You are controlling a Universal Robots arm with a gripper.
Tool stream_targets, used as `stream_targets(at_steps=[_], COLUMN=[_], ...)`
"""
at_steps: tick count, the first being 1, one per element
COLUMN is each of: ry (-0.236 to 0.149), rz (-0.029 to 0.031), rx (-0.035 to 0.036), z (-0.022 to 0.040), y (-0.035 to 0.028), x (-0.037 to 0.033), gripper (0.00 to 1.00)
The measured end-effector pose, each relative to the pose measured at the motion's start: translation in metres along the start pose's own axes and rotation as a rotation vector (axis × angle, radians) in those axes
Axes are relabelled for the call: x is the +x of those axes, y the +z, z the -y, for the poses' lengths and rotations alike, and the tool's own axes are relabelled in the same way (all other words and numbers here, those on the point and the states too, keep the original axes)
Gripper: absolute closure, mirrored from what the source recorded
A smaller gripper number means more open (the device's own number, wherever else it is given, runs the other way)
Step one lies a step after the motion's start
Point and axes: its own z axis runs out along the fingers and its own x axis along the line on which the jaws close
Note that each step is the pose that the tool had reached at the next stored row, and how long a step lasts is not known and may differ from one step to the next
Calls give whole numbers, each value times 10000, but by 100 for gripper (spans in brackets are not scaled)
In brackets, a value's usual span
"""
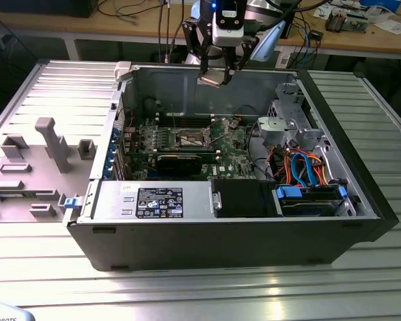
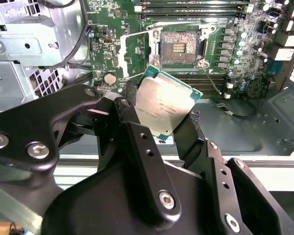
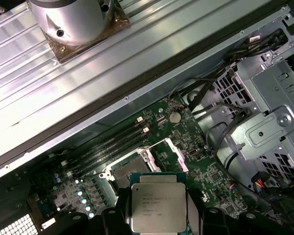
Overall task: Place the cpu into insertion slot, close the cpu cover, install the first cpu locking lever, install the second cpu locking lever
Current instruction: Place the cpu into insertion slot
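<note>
My gripper [image 1: 216,75] is shut on the cpu [image 1: 212,79] and holds it in the air over the inside of the open computer case. In both wrist views the cpu [image 2: 164,105] [image 3: 158,205] is a silver-topped square chip with a green rim, pinched at two opposite edges by black fingers [image 2: 131,115]. Below it, on the green motherboard [image 1: 227,144], the insertion slot [image 2: 179,46] [image 3: 125,171] lies uncovered with its contact field showing. The cpu cover [image 2: 137,49] [image 3: 175,152] stands swung open at one side of the slot.
A long black expansion card [image 1: 180,162] crosses the motherboard in front of the slot. A metal drive cage [image 1: 287,127] with orange and blue cables [image 1: 304,170] fills the exterior view's right of the case. A grey fixture tray [image 1: 33,167] lies outside, on the exterior view's left.
</note>
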Motion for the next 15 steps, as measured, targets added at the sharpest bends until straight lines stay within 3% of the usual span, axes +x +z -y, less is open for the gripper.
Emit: stream_targets(at_steps=[6,15], ry=[341,371], rz=[30,33], rx=[-7,-8], z=[1,1], y=[1,2], x=[2,2], gripper=[46,46])
